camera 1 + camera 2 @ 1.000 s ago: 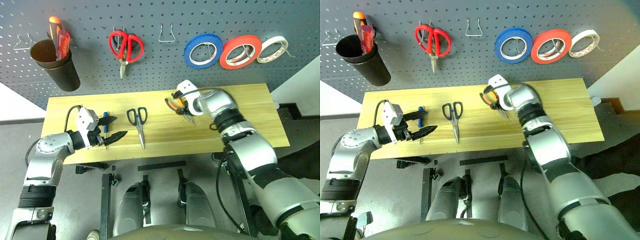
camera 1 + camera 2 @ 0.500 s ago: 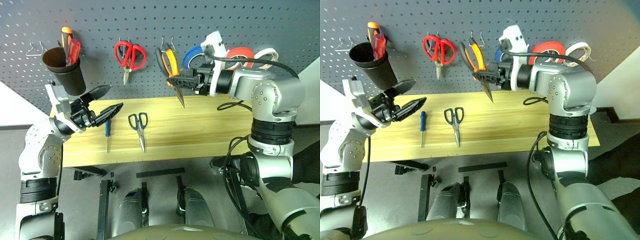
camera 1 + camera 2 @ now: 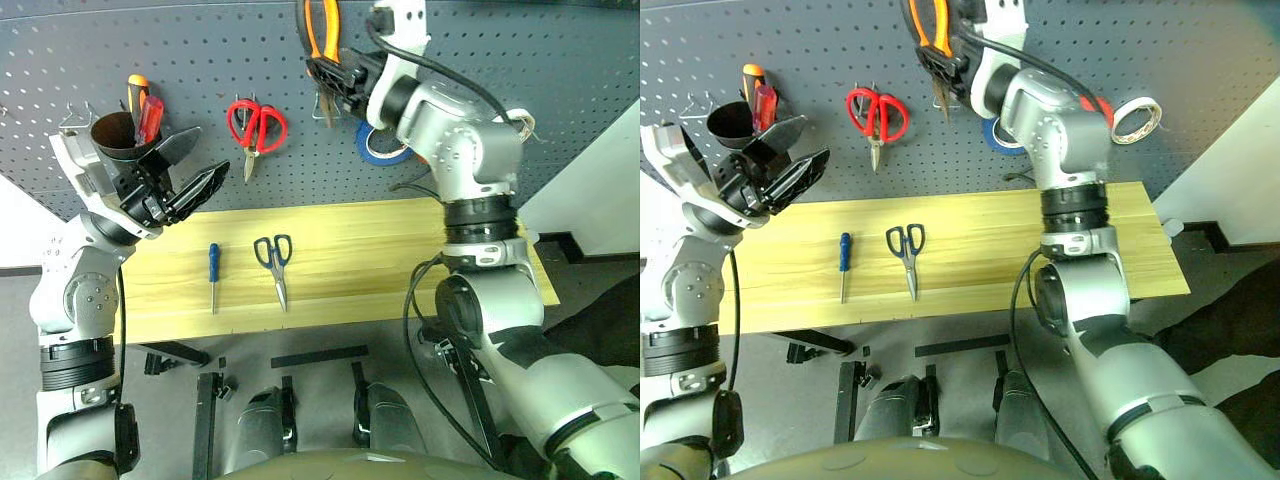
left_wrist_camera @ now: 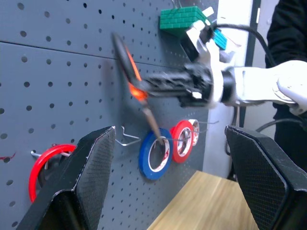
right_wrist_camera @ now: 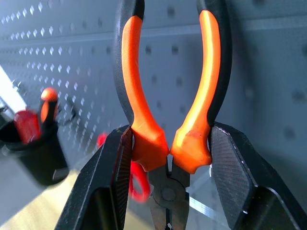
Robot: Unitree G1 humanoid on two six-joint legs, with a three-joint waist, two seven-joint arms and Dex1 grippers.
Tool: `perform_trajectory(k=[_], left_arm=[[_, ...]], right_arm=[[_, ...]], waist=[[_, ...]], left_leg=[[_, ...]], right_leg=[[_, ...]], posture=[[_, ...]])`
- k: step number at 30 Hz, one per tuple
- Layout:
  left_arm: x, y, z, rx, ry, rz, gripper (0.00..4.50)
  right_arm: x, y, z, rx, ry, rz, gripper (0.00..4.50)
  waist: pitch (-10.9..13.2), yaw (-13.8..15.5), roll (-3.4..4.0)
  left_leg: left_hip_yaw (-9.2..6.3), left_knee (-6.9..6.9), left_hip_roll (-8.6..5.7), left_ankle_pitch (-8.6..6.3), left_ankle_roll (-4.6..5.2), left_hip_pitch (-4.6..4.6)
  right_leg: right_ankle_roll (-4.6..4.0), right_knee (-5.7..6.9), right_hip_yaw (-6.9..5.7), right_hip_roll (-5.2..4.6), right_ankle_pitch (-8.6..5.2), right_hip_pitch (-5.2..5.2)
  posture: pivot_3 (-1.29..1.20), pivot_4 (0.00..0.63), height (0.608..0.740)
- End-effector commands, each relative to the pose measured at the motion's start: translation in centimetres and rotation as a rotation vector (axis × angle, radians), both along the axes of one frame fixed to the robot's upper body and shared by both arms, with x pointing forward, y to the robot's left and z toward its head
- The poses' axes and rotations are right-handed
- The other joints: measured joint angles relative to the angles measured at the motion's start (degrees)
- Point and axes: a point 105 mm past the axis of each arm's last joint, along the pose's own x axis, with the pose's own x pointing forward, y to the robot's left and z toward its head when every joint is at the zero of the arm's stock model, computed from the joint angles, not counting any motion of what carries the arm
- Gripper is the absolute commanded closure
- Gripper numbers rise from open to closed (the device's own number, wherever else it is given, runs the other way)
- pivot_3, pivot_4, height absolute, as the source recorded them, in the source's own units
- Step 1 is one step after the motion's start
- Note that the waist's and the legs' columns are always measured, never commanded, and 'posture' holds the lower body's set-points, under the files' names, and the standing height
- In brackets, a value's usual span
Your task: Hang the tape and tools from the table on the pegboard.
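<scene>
A grey pegboard (image 3: pixel 560 60) is backing a wood table (image 3: pixel 400 250). The right gripper (image 5: pixel 168 148) is clamping the pliers (image 5: pixel 165 110) near the pivot, handles up, before the board above a bare hook (image 4: pixel 127 139). The left gripper (image 3: pixel 185 175) is gaping wide, holding nothing. Screwdriver (image 3: pixel 213 272) and scissors (image 3: pixel 275 262) are lying on the table; the tape (image 3: pixel 385 150) is hanging. Best to lower slowly, letting the handles straddle the hook.

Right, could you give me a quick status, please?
Right gripper shut on pliers, up at pegboard. Left gripper open, empty. Blue scissors, screwdriver on table.
</scene>
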Motion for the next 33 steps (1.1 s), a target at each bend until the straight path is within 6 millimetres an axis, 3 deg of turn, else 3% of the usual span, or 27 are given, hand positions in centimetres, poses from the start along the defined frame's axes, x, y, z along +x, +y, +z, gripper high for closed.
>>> perform_trajectory(k=[1, 6, 13, 18, 26, 30, 33], left_arm=[[-0.4, 0.3, 0.5, 0.017, -0.034, 0.019, 0.66], [-0.4, 0.4, 0.4, 0.018, -0.037, 0.029, 0.66], [-0.6, 0.4, 0.3, 0.005, -0.027, 0.031, 0.66], [-0.8, 0.3, 0.0, -0.001, -0.013, 0.020, 0.66], [-0.6, 0.2, -0.4, 0.021, 0.006, 0.011, 0.66], [-0.6, 0.3, -0.6, 0.045, 0.029, -0.003, 0.66], [-0.8, 0.3, -1.6, 0.096, 0.072, -0.025, 0.66]], right_arm=[[-1.0, 0.8, 4.0, 0.049, -0.183, -0.001, 1.69], [-0.1, 0.9, 3.8, 0.057, -0.205, -0.050, 0.05], [1.8, -1.1, 2.5, 0.089, -0.136, -0.144, 0.02], [-0.4, -1.6, 3.1, 0.156, -0.166, -0.034, 0.02], [-4.3, -2.4, 1.4, 0.107, -0.218, 0.130, 0.02], [-8.2, -3.0, -0.8, -0.081, -0.238, 0.356, 0.02], [-9.7, -3.6, -3.1, -0.248, -0.205, 0.459, 0.02]], waist=[[-0.2, 0.0, -0.04], [-0.9, -0.1, -0.10], [-1.5, -0.8, -0.08], [-1.5, -0.9, -0.08], [-1.6, -0.7, -0.02], [-1.6, -0.6, -0.02], [-1.6, -0.6, -0.01]], left_leg=[[-0.02, 0.00, 0.00, 0.00, 0.00, 0.00], [-0.05, 0.01, -0.01, 0.00, 0.00, 0.20], [-0.08, 0.01, -0.01, 0.00, 0.00, 0.61], [-0.10, -0.01, 0.01, 0.00, 0.00, 0.62], [-0.13, 0.02, -0.01, 0.00, 0.00, 0.62], [-0.13, 0.03, -0.01, 0.00, 0.00, 0.62], [-0.13, 0.04, -0.01, -0.01, 0.01, 0.63]], right_leg=[[0.00, 0.00, -0.01, 0.00, 0.00, 0.02], [0.00, -0.02, -0.01, 0.00, 0.00, 0.24], [0.00, -0.03, 0.01, 0.00, 0.00, 0.63], [0.00, -0.03, 0.01, 0.01, 0.00, 0.63], [0.00, -0.03, 0.01, 0.00, 0.00, 0.67], [0.00, -0.04, 0.02, 0.00, 0.00, 0.67], [0.00, -0.04, 0.02, -0.01, 0.00, 0.67]], posture=[[0.06, 0.080, 0.740], [0.07, 0.076, 0.740], [0.07, 0.081, 0.740], [0.06, 0.090, 0.740], [0.04, 0.094, 0.740], [0.03, 0.098, 0.740], [0.02, 0.103, 0.740]])
